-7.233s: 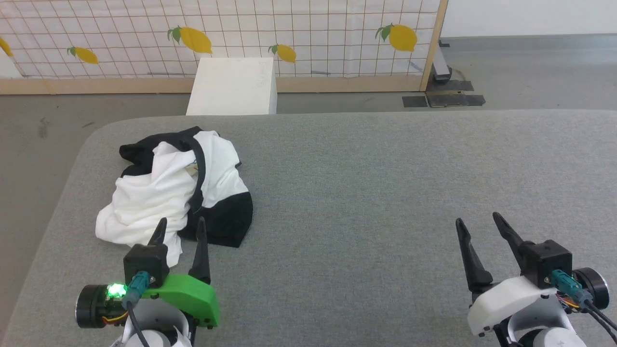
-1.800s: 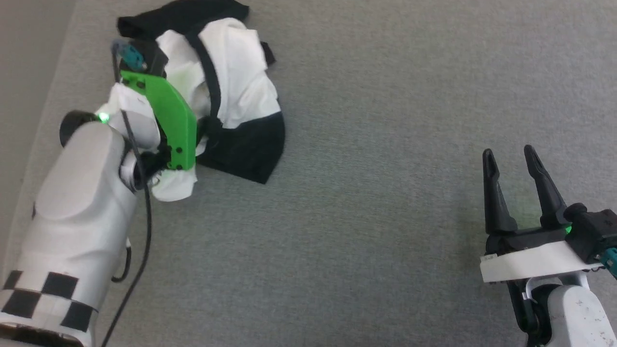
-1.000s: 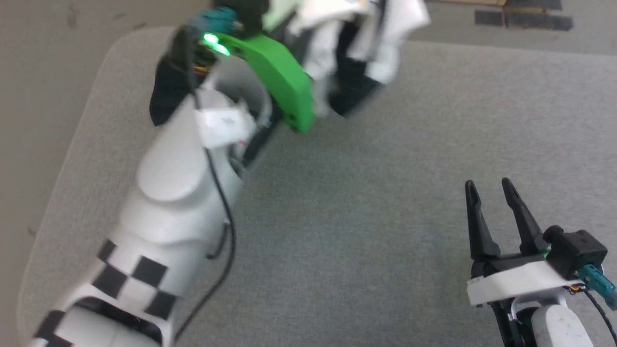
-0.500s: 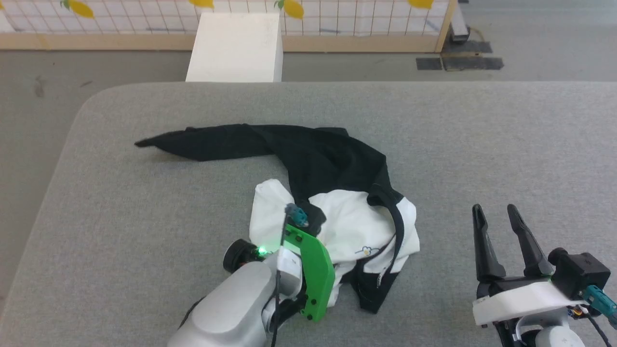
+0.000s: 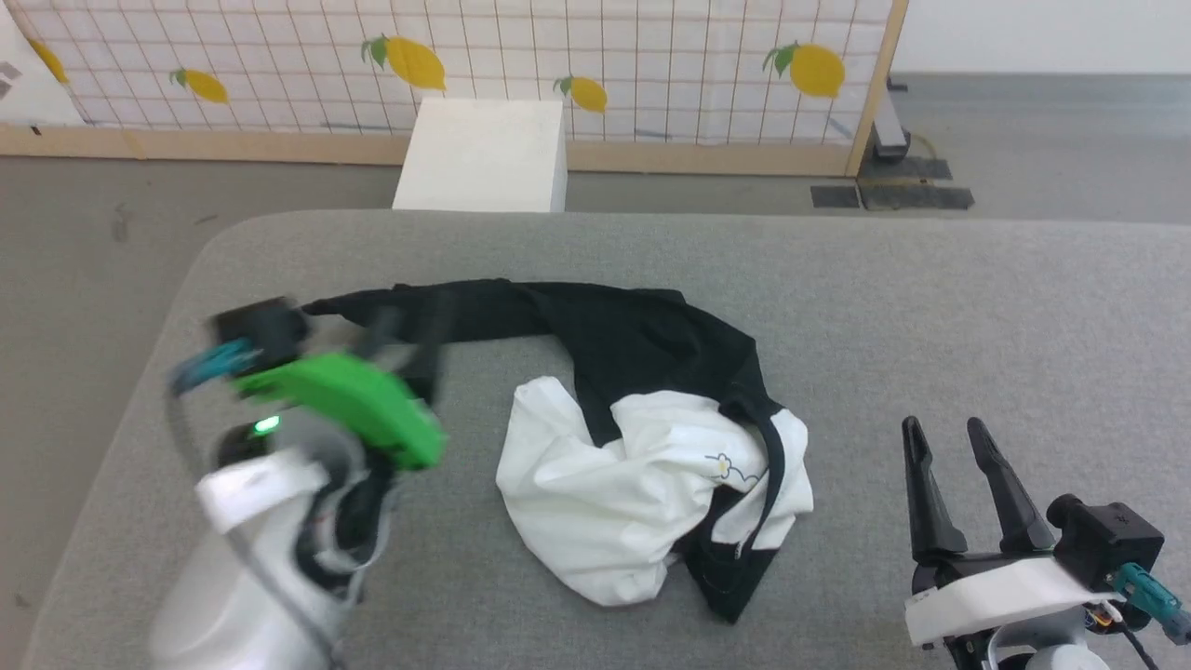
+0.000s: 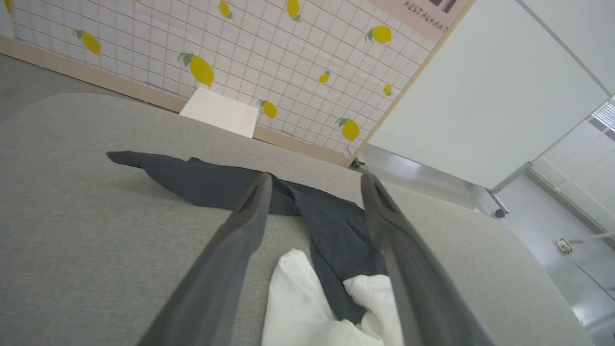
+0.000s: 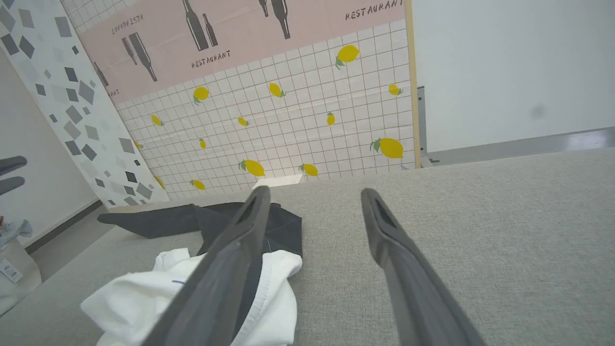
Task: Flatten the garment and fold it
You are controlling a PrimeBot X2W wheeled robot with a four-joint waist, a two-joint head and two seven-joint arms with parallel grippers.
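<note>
- Near right, the right tool [image 5: 943, 426] hovers, fingers spread, nothing held.
- Near left, the left tool [image 6: 315, 179] is spread wide too, empty.
- The shirt [image 5: 605, 493] lies crumpled mid-tabletop [image 5: 930, 298], white bunch nearer, black sleeve stretched far left.

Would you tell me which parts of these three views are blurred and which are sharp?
Head view: the left hand and its forearm are badly blurred, while the shirt and right hand are crisp. Both wrist views: sharp and evenly lit, though the shirt's black reads as grey.

The garment [image 5: 642, 465] lies on the table [image 5: 930, 298], between left pincer [image 6: 314, 180] and right pincer [image 5: 944, 435].
</note>
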